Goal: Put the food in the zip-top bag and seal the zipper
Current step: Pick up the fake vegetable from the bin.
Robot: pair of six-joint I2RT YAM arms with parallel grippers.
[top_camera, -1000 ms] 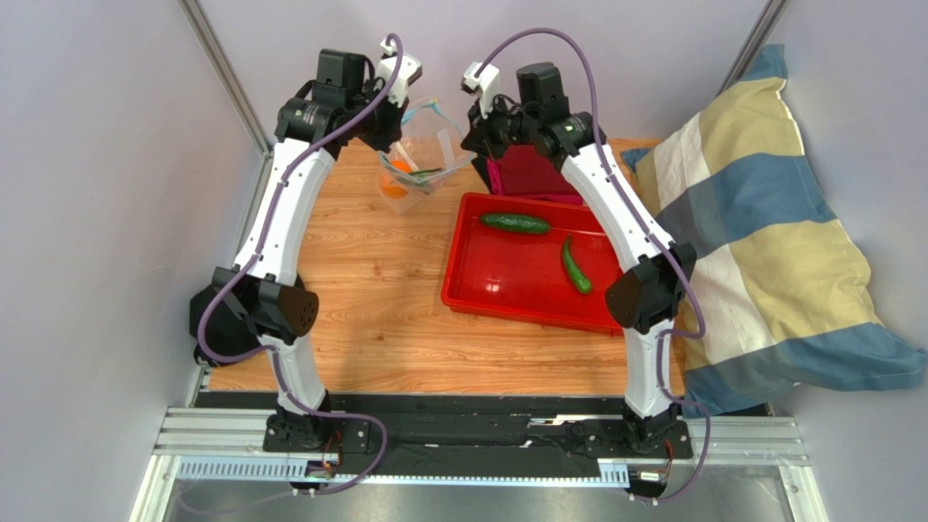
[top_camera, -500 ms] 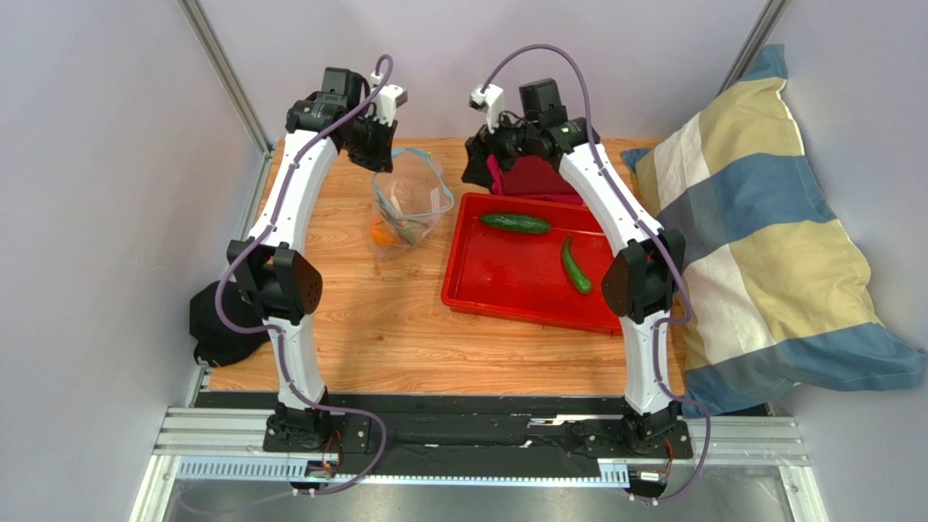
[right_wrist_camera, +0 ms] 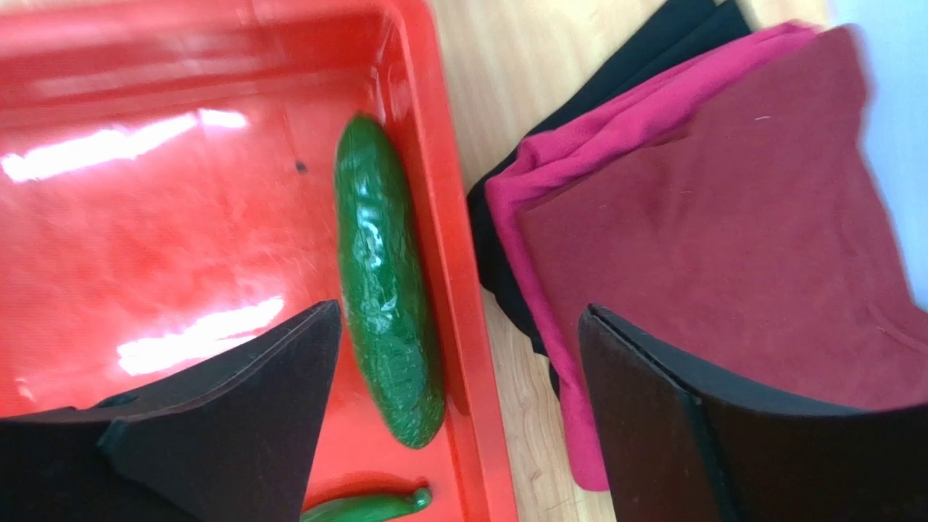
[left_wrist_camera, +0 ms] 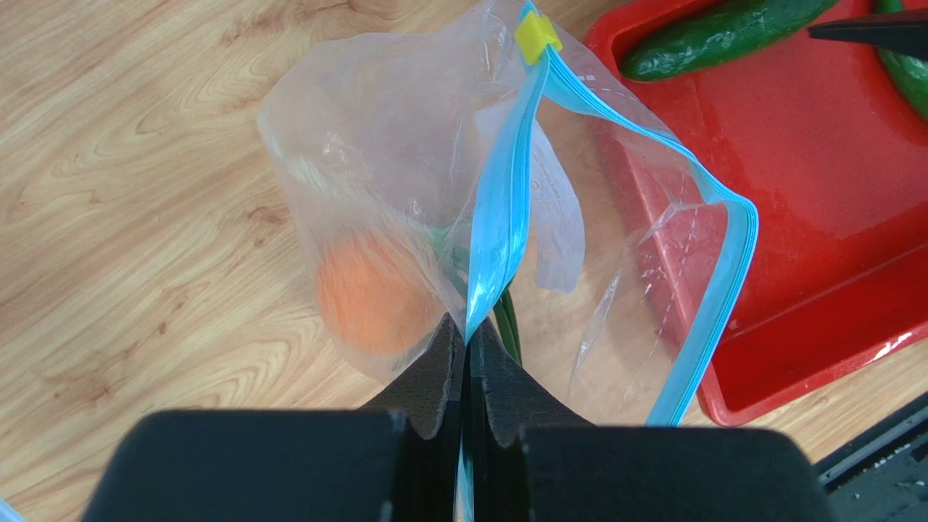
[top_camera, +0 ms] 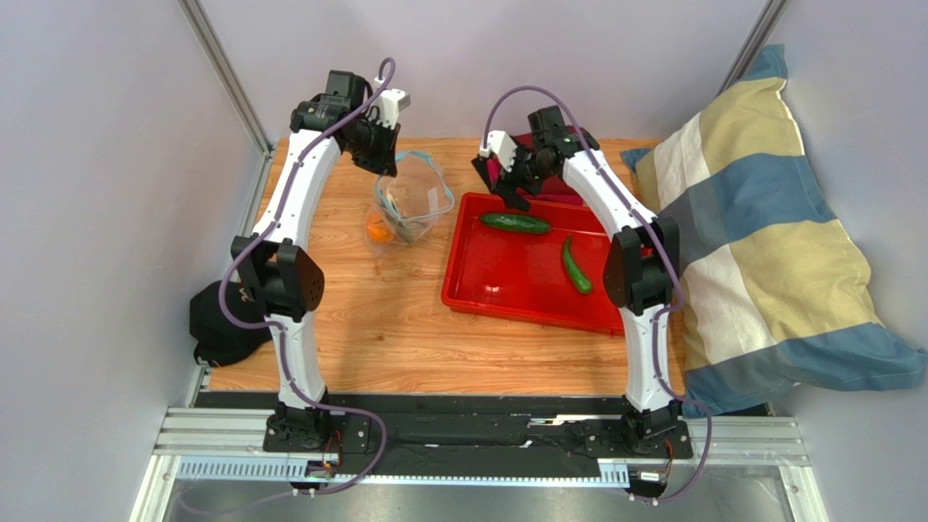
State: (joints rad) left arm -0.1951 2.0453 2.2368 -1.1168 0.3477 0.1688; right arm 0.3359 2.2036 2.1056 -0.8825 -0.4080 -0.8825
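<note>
The clear zip-top bag (left_wrist_camera: 414,163) hangs from my left gripper (left_wrist_camera: 471,337), which is shut on its blue zipper (left_wrist_camera: 501,207) strip; the bag's mouth gapes open toward the tray. Inside lie an orange fruit (left_wrist_camera: 365,299) and green onion stalks (left_wrist_camera: 508,321). In the top view the bag (top_camera: 414,204) rests on the wood below my left gripper (top_camera: 381,152). My right gripper (right_wrist_camera: 458,315) is open and empty above the tray's far rim, beside a dark green cucumber (right_wrist_camera: 381,294). A second curved green vegetable (top_camera: 575,266) lies further right in the tray.
The red tray (top_camera: 490,288) sits right of the bag. A maroon and black cloth (right_wrist_camera: 741,218) lies just beyond the tray's far edge. A striped pillow (top_camera: 773,239) fills the right side. A black object (top_camera: 218,326) sits off the table's left edge.
The bag came down from mid-air onto the table, still in my left gripper. My right gripper opened, let go of the bag's rim and moved right over the tray.
</note>
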